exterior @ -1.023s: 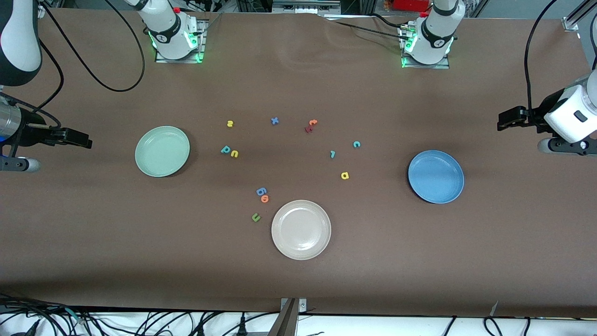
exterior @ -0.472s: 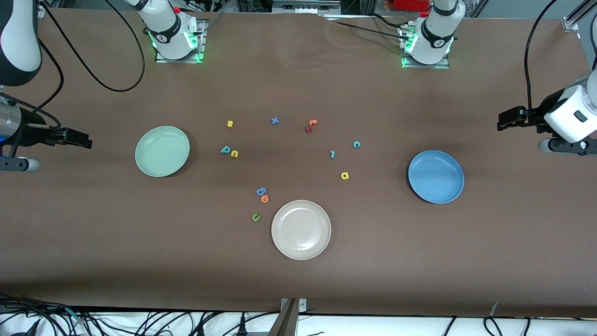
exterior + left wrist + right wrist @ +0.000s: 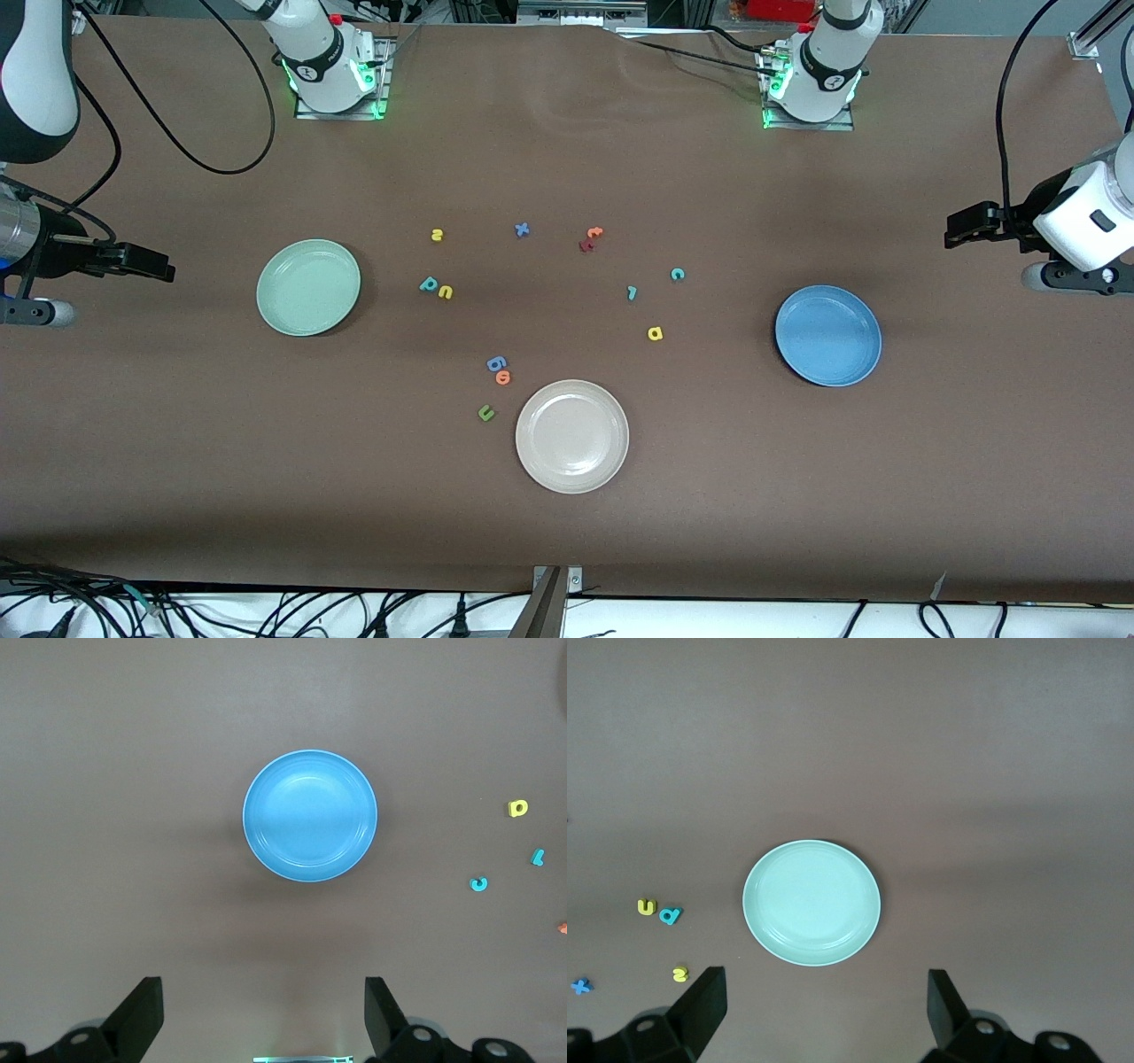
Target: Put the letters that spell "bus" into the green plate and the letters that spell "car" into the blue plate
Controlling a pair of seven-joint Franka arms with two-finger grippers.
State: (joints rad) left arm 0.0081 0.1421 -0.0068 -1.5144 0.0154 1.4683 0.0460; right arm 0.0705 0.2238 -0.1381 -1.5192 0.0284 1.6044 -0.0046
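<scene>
The green plate (image 3: 308,287) (image 3: 811,903) lies toward the right arm's end, the blue plate (image 3: 828,335) (image 3: 310,815) toward the left arm's end; nothing lies in either. Beside the green plate are the teal b (image 3: 429,284), yellow u (image 3: 446,291) and yellow s (image 3: 436,235). Nearer the blue plate lie the teal c (image 3: 677,274), teal r (image 3: 632,292) and yellow a (image 3: 655,333). My right gripper (image 3: 146,263) (image 3: 824,1005) hangs open over bare table past the green plate. My left gripper (image 3: 961,226) (image 3: 263,1014) hangs open over bare table past the blue plate.
A beige plate (image 3: 572,435) sits nearest the front camera. Close to it lie a blue g (image 3: 496,363), orange o (image 3: 503,377) and green u (image 3: 485,412). A blue x (image 3: 522,229), orange t (image 3: 594,232) and dark red letter (image 3: 586,245) lie farther back.
</scene>
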